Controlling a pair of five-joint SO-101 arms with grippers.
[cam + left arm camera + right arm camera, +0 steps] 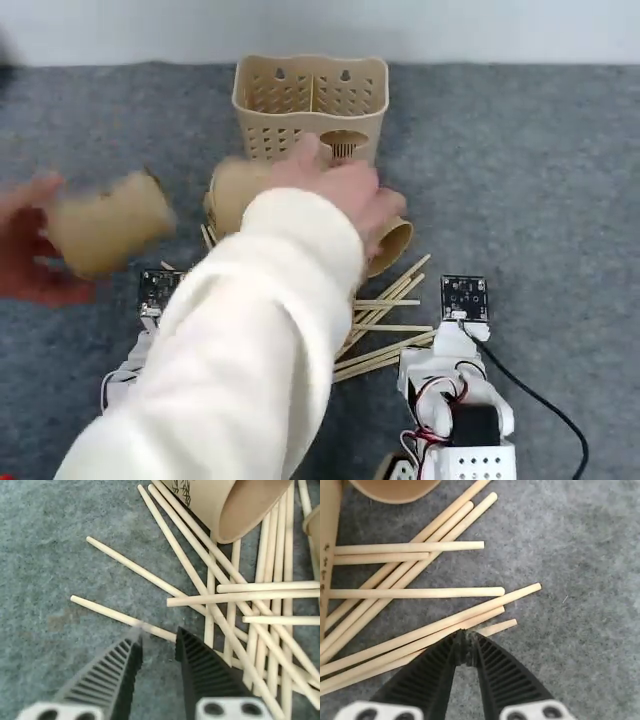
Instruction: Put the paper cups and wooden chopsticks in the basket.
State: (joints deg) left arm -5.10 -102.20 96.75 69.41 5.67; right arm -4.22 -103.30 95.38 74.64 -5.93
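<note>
Fingertips of the right gripper (466, 641) meet above a stick's end; the left gripper (159, 637) holds its pair a narrow gap apart over the grey mat (540, 180). Between the arms the wooden chopsticks (392, 300) lie heaped, mostly slanting toward the far right, a few crosswise (a white sleeve (260, 340) covers the heap's left part in the high view; the left wrist view shows it). Beyond, a paper cup (392, 245) lies on its side, mouth toward the right arm. A person's hand (340, 190) touches a second cup (235, 190); another hand (25, 250) holds a third cup (105, 225). Farthest, the basket (310, 100) stands upright, open mat to its right.
</note>
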